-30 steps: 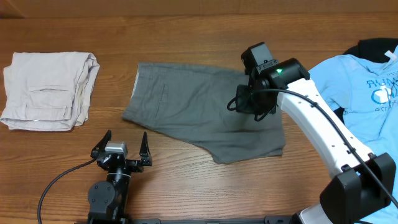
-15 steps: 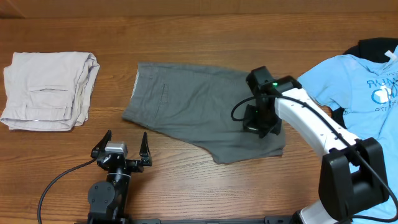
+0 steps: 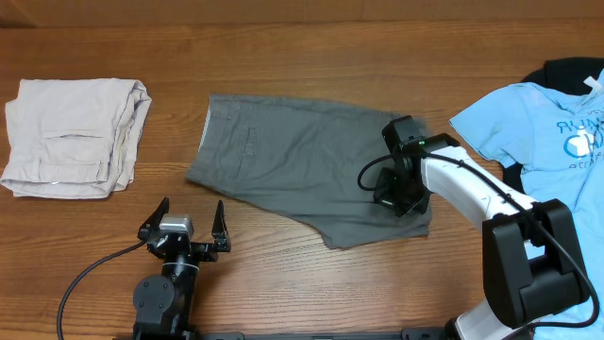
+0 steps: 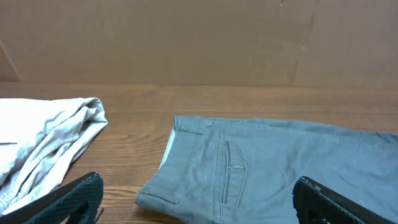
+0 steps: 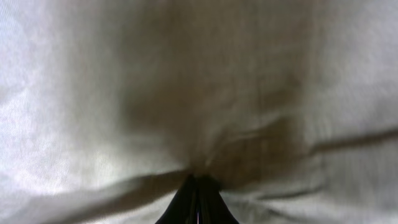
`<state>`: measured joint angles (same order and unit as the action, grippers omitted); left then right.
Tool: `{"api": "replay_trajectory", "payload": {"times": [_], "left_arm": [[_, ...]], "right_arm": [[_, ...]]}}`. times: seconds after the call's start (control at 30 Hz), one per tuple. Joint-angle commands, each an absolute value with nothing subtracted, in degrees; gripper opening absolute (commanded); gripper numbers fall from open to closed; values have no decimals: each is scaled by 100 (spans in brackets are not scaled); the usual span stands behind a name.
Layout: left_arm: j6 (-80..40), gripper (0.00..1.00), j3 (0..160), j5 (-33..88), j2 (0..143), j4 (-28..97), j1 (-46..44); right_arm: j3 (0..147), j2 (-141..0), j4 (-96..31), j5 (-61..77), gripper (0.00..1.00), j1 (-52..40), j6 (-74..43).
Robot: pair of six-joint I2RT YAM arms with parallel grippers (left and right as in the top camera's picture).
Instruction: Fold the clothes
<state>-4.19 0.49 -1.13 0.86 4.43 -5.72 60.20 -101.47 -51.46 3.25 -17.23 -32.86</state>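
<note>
At the left, the folded beige shorts and the left claw, jaws spread wide at the near edge of the counter, sit as they did a second ago. The grey shorts lie flat mid-counter, waistband to the left, their outline unshifted. The change is at their right end: the right claw has travelled from the leg's far edge toward the near side and dropped onto the cloth. It is closed, tips pressed in where creases gather. It probably only presses on the cloth, though the wrist view is too close to be sure. I judge this a push or smoothing of the cloth, nothing lifted yet.

Bare wood lies between the beige shorts and the waistband, and along the far side. On the right, the blue T-shirt lies near the leg hem, so room there is tight.
</note>
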Motion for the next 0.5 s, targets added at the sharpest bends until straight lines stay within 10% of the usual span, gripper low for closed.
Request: {"api": "replay_trajectory", "payload": {"times": [0.0, 0.47], "left_arm": [[-473, 100, 27, -148, 27, 425, -604], [-473, 100, 27, -148, 27, 425, -604]], "right_arm": [[5817, -10193, -4963, 102, 4, -1662, -3376], [5542, -10228, -4163, -252, 4, -1406, -3782]]}}
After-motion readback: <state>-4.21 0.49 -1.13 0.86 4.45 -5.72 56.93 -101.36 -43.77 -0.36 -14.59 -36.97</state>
